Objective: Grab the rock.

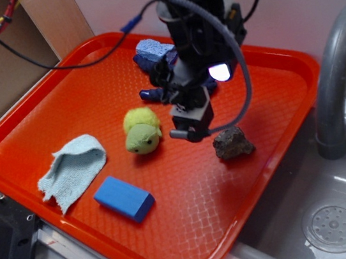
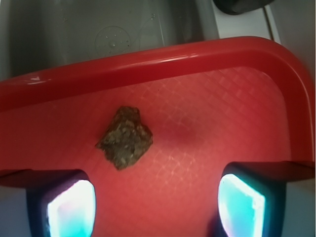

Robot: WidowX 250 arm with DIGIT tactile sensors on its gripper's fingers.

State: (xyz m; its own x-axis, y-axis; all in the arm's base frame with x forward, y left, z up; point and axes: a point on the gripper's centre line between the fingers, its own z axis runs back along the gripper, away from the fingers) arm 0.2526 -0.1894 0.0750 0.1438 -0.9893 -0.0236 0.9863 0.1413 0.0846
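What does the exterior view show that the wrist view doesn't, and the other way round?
Only the exterior view shows the green plush toy, the light blue cloth, the blue block, the blue sponge, the grey faucet and the arm above the tray. Only the wrist view shows the two fingers spread apart, nothing between them, and the rock's mottled surface close up. Both show the rock lying free on the red tray, the gripper, and the sink drain.

Black arm (image 1: 194, 30) with grey cable (image 1: 225, 38), dark end effector (image 1: 188, 124), glowing cyan-white pads (image 2: 71, 207).
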